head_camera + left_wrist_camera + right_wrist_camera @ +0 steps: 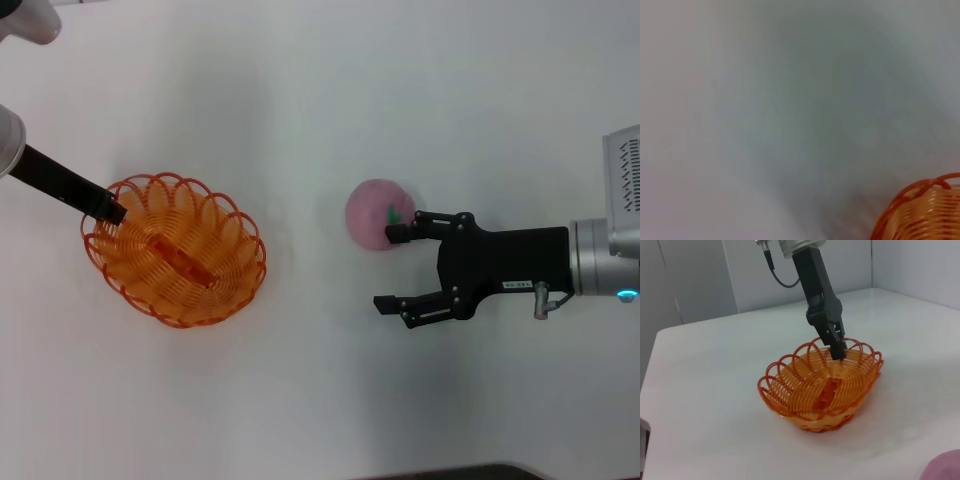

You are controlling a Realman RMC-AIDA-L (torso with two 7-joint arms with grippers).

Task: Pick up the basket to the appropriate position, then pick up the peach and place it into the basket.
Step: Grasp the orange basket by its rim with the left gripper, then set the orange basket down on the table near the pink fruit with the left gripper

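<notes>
A plain white table (320, 110) filled your head view, and the right wrist view showed pale wall panels rising behind its far edge. On the robot's left side sat the orange basket (175, 250), upright on the table, its looped rim unbroken and only its own raised orange centre ridge showing inside.

Your left gripper (112, 211) reached in from the upper left of the head view and met the basket at the rim on the side nearest that arm. In the right wrist view the left gripper (837, 346) came down from above with its dark fingers drawn close together over one of the rim loops; it looked clamped on the wire, though the fingertips were partly hidden by the loops, so the grip may have been only a pinch. The left wrist view gave you little: blurred table and one corner of the basket (925, 212).

The peach (378, 213) rested on the table well apart from the basket, toward the robot's right, with a green mark on top. Your right gripper (392, 268) came in level from the right with its fingers spread wide. One fingertip (398, 233) lay against the peach's near side, by the green mark; the other stood clear of the fruit over bare table. Nothing was held between them. A sliver of the peach (945, 467) showed in the corner of the right wrist view.
</notes>
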